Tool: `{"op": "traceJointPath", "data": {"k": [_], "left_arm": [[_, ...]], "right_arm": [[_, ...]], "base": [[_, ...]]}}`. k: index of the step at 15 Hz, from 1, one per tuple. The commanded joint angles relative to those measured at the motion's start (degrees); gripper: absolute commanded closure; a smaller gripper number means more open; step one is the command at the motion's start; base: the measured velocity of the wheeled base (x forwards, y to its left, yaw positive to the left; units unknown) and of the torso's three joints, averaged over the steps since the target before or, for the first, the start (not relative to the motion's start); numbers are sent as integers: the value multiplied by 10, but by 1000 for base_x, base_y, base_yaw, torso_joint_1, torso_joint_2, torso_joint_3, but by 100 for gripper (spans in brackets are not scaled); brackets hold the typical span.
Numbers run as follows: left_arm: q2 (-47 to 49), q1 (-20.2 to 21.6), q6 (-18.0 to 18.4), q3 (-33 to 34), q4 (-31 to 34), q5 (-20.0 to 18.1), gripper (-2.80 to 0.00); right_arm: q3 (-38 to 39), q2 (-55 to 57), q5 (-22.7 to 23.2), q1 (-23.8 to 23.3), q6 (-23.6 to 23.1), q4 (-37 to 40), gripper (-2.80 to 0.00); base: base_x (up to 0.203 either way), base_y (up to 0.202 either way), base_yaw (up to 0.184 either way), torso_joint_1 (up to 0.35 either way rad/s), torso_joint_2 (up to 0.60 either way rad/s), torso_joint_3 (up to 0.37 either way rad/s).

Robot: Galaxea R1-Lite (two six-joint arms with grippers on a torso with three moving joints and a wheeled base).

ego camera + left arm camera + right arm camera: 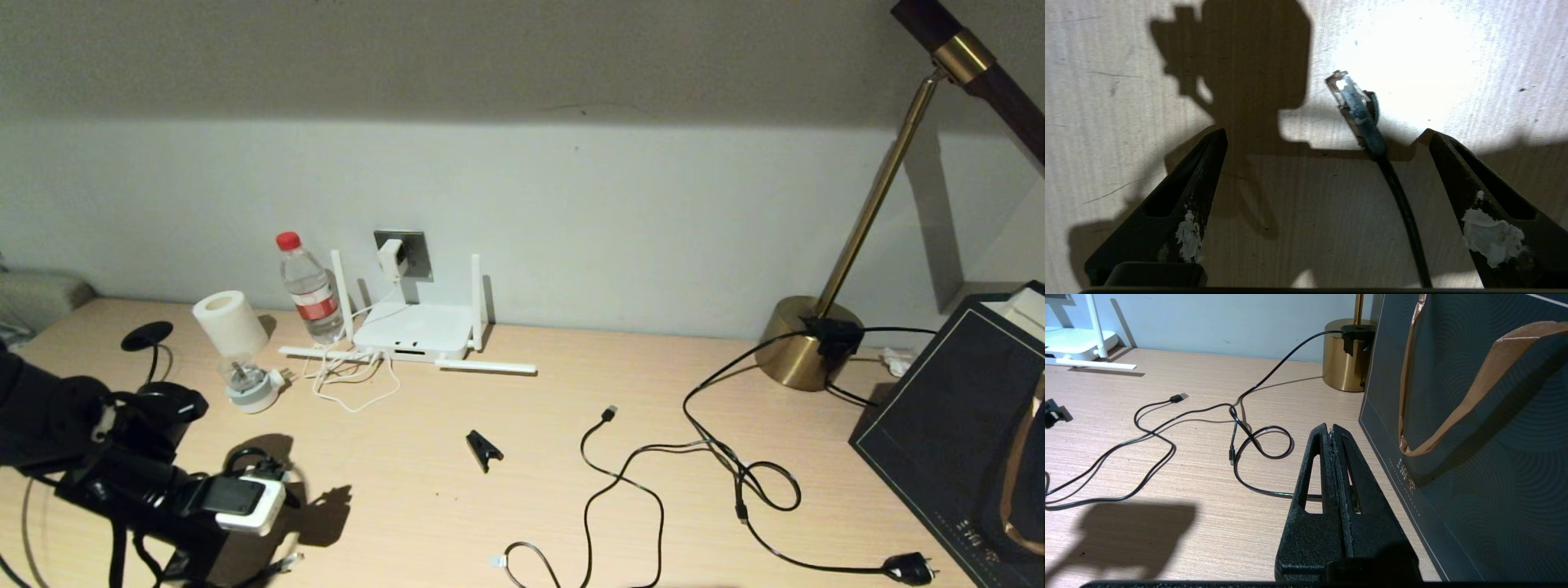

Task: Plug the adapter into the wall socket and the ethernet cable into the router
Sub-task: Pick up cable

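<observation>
The left gripper [1327, 134], its two black wedge-shaped fingers [1192, 196] spread wide, hangs low over the near left corner of the pale wooden desk [506, 506]. Between the fingers, touching neither, lies the thin black ethernet cable [1372, 139] with its clear plastic connector flat on the wood just past the tips. At the far left, against the wall, sits the flat white router [415, 332] with stick antennas, two upright and two lying on the desk. Above it the small white cube-shaped adapter [392, 258] is seated in the grey metallic wall socket [415, 251]. The right gripper [1332, 430], fingers pressed together and holding nothing, rests at the near right beside a dark paper bag [1474, 416].
</observation>
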Motion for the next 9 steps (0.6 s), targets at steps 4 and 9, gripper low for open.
{"op": "traceJointPath", "data": {"k": [4,9], "left_arm": [[6,0,5,4,1,-1,-280],[9,6,5,4,1,-1,-280]], "right_arm": [[20,1,0,0,0,0,0],[20,1,0,0,0,0,0]], "base": [[0,0,0,0,0,0],[0,0,0,0,0,0]]}}
